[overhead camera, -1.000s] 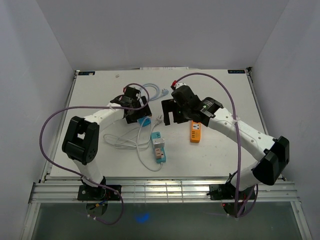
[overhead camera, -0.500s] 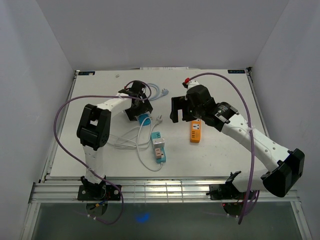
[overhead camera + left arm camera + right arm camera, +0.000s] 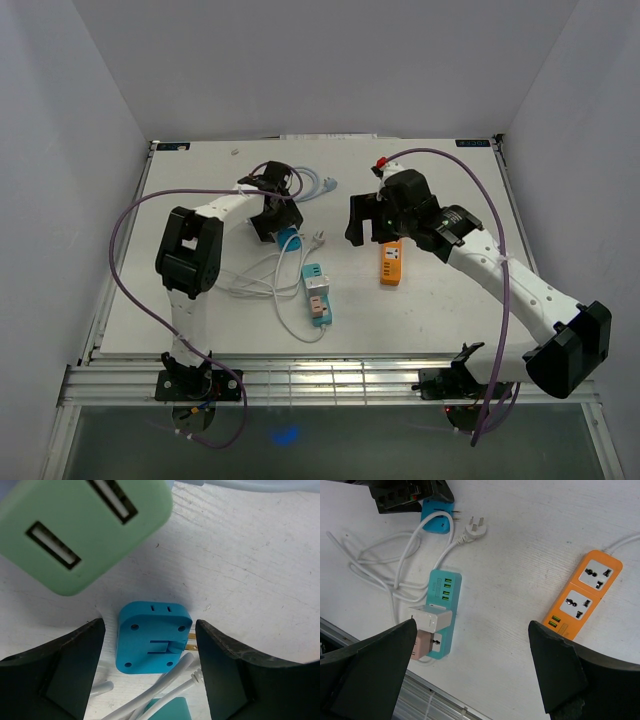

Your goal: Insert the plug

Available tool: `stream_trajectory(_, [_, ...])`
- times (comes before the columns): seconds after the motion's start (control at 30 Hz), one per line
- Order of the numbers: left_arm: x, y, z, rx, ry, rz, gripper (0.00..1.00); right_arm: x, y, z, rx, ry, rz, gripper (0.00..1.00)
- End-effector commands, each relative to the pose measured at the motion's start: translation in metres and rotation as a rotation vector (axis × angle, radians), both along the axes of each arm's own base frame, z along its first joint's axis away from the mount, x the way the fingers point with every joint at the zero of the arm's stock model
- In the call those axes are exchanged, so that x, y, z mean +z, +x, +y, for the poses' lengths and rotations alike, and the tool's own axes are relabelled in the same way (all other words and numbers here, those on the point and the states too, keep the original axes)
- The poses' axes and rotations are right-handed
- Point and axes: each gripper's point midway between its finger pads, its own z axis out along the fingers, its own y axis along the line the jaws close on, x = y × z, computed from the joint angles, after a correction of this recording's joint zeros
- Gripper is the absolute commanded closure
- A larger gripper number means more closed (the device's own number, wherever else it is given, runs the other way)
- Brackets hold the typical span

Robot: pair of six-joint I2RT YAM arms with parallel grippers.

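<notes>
Left gripper is spread wide, fingers either side of the blue plug without touching it. Plug lies flat on the table, lower middle of the wrist view, brass prongs poking right. Right gripper gapes too, holding nothing.

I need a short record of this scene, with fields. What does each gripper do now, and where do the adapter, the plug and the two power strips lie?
left gripper: open, fingers on both sides of the blue adapter, gaps visible
right gripper: open, empty, above the table
blue adapter: flat on the table, brass prongs toward the white plug, not in any strip
teal strip: a white block sits on it
orange strip: sockets free
</notes>
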Motion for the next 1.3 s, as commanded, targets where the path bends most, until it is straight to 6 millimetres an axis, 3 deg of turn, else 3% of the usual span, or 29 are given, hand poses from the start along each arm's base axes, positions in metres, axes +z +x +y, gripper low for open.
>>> stream_trajectory(0.0, [0.007, 0.008, -0.002, -0.023, 0.038, -0.03, 0.16, 0.013, 0.0, 0.002, 0.029, 0.046, -0.047, 0.03])
stream_trajectory(0.27, [-0.001, 0.012, -0.005, -0.088, 0.144, -0.018, 0.18, 0.007, -0.004, 0.002, 0.052, 0.062, -0.029, 0.03])
stream_trajectory(0.5, [-0.009, 0.004, -0.009, -0.17, 0.159, 0.028, 0.39, 0.005, -0.006, 0.001, 0.061, 0.07, -0.024, 0.02])
stream_trajectory(0.7, [-0.011, -0.001, -0.005, -0.17, 0.178, 0.033, 0.45, 0.004, -0.006, 0.0, 0.063, 0.075, -0.023, 0.02])
stream_trajectory(0.8, [0.0, 0.003, -0.006, -0.162, 0.172, 0.004, 0.46, -0.001, -0.006, 0.001, 0.067, 0.073, -0.015, 0.02])
stream_trajectory(1.07, [0.06, 0.033, -0.015, -0.169, 0.145, -0.156, 0.47, 0.002, 0.0, 0.013, 0.139, 0.134, -0.072, 0.02])
stream_trajectory(1.27, [0.079, 0.056, -0.011, -0.141, 0.175, -0.286, 0.48, 0.002, 0.005, 0.024, 0.184, 0.213, -0.106, 0.01])
